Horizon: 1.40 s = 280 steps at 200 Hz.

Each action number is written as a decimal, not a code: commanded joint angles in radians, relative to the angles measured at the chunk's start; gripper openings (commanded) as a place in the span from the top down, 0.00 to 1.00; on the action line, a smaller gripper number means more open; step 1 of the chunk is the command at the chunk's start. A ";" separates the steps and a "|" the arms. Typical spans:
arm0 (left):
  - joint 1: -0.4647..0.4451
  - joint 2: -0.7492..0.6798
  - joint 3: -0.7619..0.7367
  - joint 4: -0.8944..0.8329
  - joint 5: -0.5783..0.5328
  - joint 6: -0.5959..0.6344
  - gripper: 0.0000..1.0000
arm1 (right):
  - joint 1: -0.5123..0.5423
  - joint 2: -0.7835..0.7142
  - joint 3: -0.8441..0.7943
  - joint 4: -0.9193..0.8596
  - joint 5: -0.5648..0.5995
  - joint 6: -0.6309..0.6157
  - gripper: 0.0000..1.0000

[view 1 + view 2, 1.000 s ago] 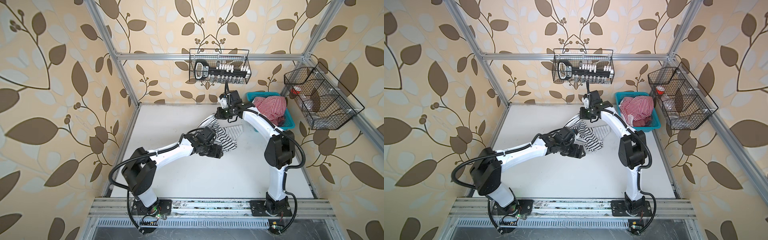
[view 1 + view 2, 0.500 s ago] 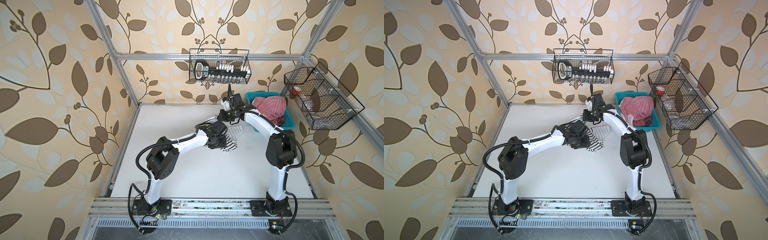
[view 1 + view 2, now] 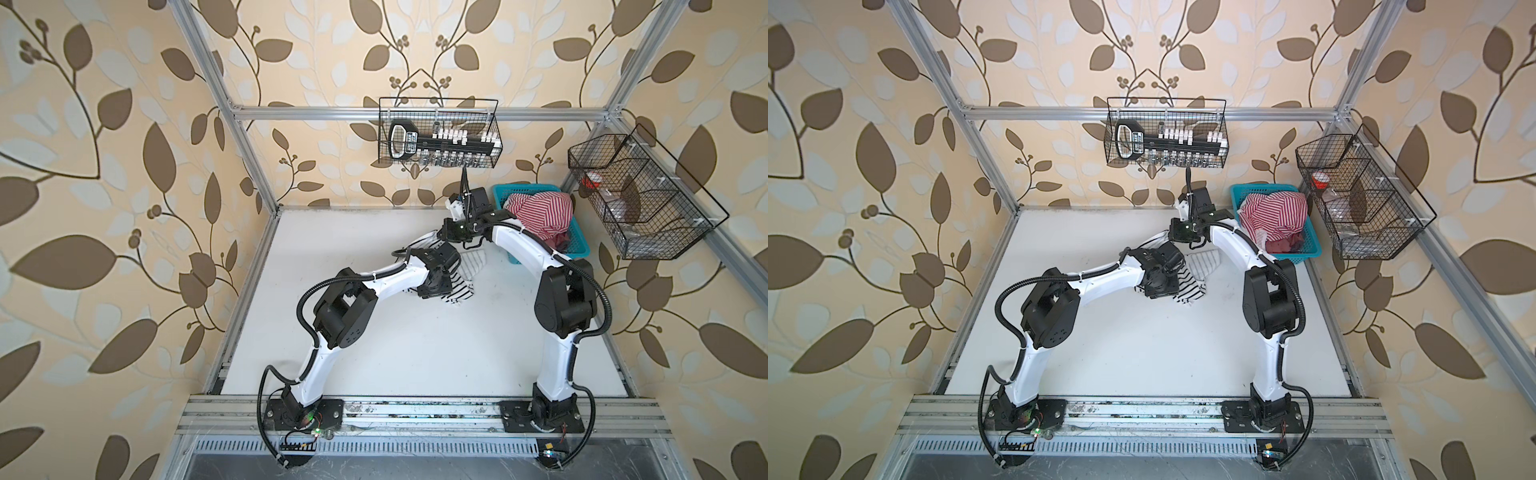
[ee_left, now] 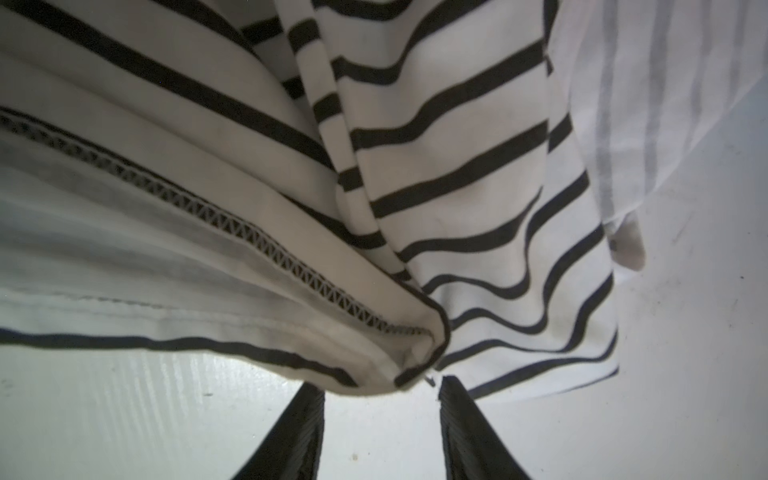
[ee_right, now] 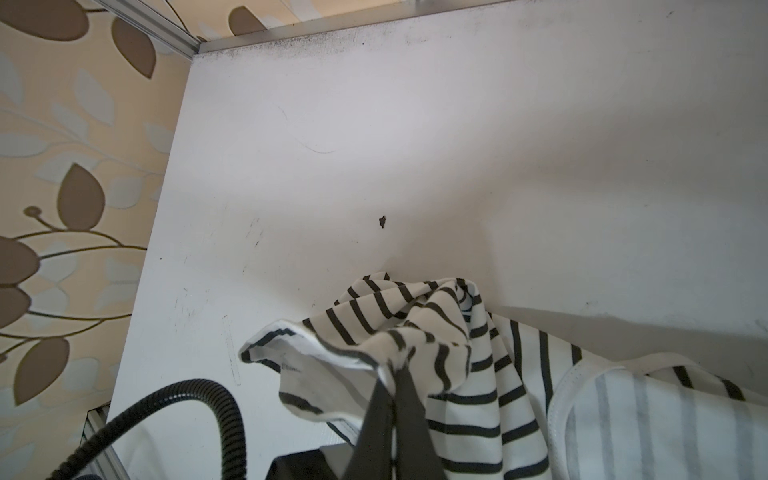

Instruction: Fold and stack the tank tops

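Observation:
A white tank top with bold black stripes (image 3: 462,286) lies bunched at the back middle of the white table (image 3: 395,353), partly under both wrists. My right gripper (image 5: 392,370) is shut on a raised fold of it and holds that part up. The left gripper (image 4: 380,390) is open; its dark fingers (image 4: 305,432) stand apart at the garment's hemmed edge (image 4: 415,357), with bare table showing between them. The red-striped tank top (image 3: 540,212) is heaped in a blue basket (image 3: 582,247) at the back right.
A black wire basket (image 3: 438,139) with tools hangs on the back wall above my right wrist. Another wire basket (image 3: 640,199) hangs on the right wall beside the blue basket. Aluminium frame posts stand at the table corners. Dark red cloth (image 3: 1287,243) lies under the red-striped top.
The left arm has swung in toward the back right, its elbow now lower, and its jaws have narrowed at the cloth edge. The right gripper kept its hold and shifted slightly to the right.

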 commanded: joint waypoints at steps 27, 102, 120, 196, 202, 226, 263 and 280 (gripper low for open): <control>0.020 0.012 0.058 -0.042 -0.083 -0.022 0.61 | -0.010 -0.039 -0.033 0.007 -0.025 -0.007 1.00; 0.024 0.070 0.086 -0.059 -0.055 -0.009 0.85 | -0.025 -0.055 -0.056 0.009 -0.036 -0.011 1.00; 0.026 0.049 0.080 -0.065 -0.057 -0.002 0.95 | -0.030 -0.063 -0.059 0.009 -0.036 -0.013 1.00; 0.045 -0.356 -0.066 -0.167 -0.264 0.289 1.00 | -0.097 -0.225 -0.071 0.014 -0.115 -0.030 1.00; 0.058 -0.402 -0.084 -0.170 -0.276 0.320 1.00 | -0.103 -0.258 -0.075 0.020 -0.119 -0.029 1.00; 0.127 -0.586 -0.148 -0.148 -0.290 0.406 1.00 | -0.116 -0.369 -0.075 0.031 -0.115 -0.026 1.00; 0.181 -0.877 -0.211 -0.027 -0.326 0.563 1.00 | -0.143 -0.512 -0.056 0.032 -0.114 -0.026 1.00; 0.184 -0.941 -0.167 -0.025 -0.351 0.623 1.00 | -0.154 -0.569 -0.043 0.023 -0.111 -0.034 1.00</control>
